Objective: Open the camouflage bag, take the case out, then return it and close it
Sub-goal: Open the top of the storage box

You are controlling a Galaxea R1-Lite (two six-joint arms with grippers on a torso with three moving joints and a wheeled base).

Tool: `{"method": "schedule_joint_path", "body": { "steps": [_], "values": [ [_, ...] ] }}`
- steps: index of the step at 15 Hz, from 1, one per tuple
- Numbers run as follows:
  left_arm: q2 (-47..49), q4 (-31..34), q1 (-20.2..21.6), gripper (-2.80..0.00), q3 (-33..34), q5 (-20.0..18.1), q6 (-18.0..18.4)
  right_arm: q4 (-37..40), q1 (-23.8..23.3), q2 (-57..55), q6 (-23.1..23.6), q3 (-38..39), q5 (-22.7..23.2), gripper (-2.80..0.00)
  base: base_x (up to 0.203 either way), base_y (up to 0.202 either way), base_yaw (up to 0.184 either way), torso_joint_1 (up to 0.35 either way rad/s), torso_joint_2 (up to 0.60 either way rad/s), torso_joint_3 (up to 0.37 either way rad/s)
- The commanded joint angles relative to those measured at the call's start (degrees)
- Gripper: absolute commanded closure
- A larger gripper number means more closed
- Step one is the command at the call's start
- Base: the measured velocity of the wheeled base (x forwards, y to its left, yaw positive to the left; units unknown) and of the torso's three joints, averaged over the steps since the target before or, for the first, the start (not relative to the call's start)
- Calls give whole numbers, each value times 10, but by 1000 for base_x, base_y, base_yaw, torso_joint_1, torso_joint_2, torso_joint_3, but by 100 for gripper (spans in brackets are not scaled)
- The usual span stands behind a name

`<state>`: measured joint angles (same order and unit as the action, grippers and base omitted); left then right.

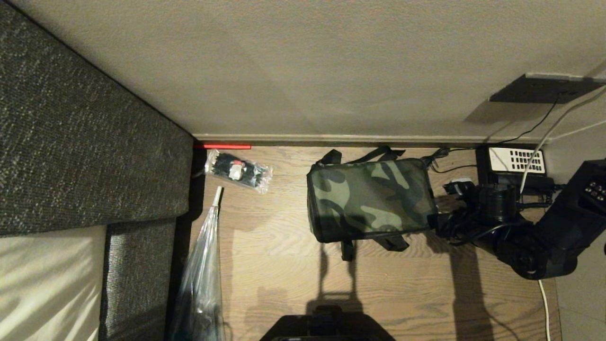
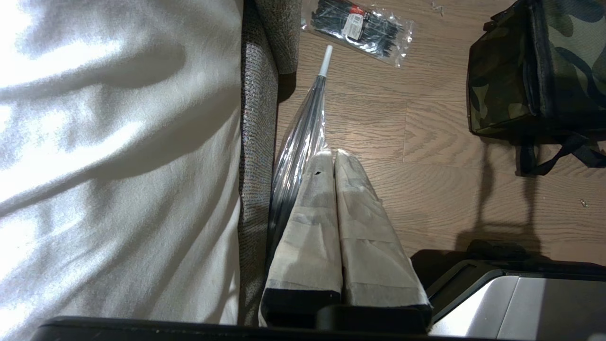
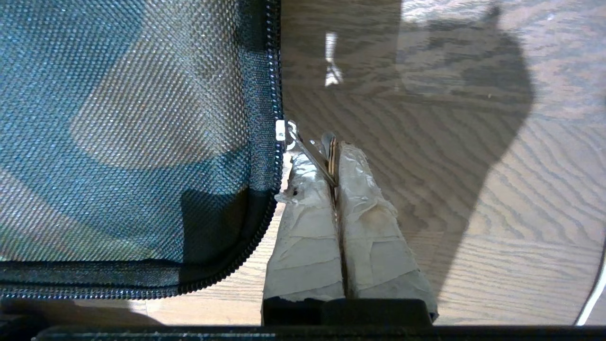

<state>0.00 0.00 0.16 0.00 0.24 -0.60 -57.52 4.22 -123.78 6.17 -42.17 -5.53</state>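
Observation:
The camouflage bag (image 1: 371, 199) lies on the wooden floor near the wall, its lid down and black straps sticking out at both long sides. My right gripper (image 1: 434, 220) is at the bag's right end. In the right wrist view the right gripper (image 3: 331, 151) is shut on the metal zipper pull (image 3: 310, 152), which leads to the slider (image 3: 280, 130) on the black zip along the bag (image 3: 132, 132) edge. The left gripper (image 2: 334, 156) hangs shut and empty above the floor, well left of the bag (image 2: 539, 66). The case is in view.
A clear packet of black cable ties (image 1: 239, 171) lies left of the bag. A folded clear umbrella (image 1: 203, 265) leans along the grey sofa (image 1: 80, 142). A white box with black slots (image 1: 516, 161) and cables sit by the wall at right. My base (image 1: 326, 327) is at the front.

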Motion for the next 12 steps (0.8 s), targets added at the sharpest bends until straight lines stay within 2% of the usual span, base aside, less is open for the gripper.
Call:
{"method": "schedule_joint_path", "body": {
  "steps": [1, 12],
  "values": [
    [0, 0, 0, 0, 0, 0, 0, -3, 1, 5, 1, -6, 3, 0, 0, 0, 0, 0, 0, 0],
    [0, 0, 0, 0, 0, 0, 0, -4, 4, 6, -14, -18, 10, 0, 0, 0, 0, 0, 0, 0]
  ]
}}
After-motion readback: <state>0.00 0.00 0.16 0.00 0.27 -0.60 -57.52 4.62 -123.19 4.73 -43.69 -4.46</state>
